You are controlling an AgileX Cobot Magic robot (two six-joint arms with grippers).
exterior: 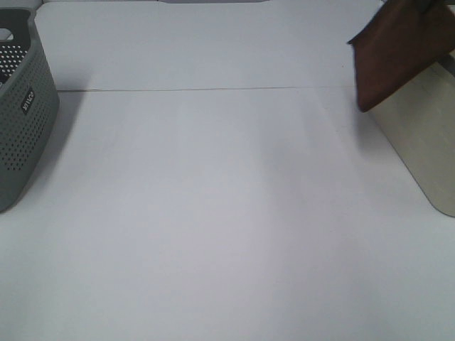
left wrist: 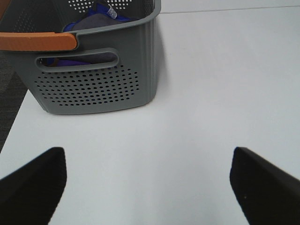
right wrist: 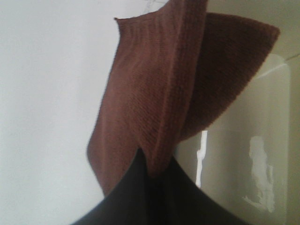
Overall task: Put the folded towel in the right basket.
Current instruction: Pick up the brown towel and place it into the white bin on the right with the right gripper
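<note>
The folded brown towel (exterior: 398, 50) hangs in the air at the far right, its lower corner beside the near rim of the pale right basket (exterior: 426, 135). In the right wrist view my right gripper (right wrist: 154, 187) is shut on the towel (right wrist: 159, 93), which dangles from the jaws with the pale basket wall (right wrist: 243, 154) just beside it. My left gripper (left wrist: 147, 187) is open and empty, low over the white table, facing the grey basket (left wrist: 93, 79). Neither arm shows clearly in the exterior high view.
The grey perforated left basket (exterior: 21, 114) stands at the table's left edge. It has an orange handle (left wrist: 37, 41) and blue and purple cloth (left wrist: 93, 21) inside. The white table (exterior: 213, 199) spreads between the two baskets.
</note>
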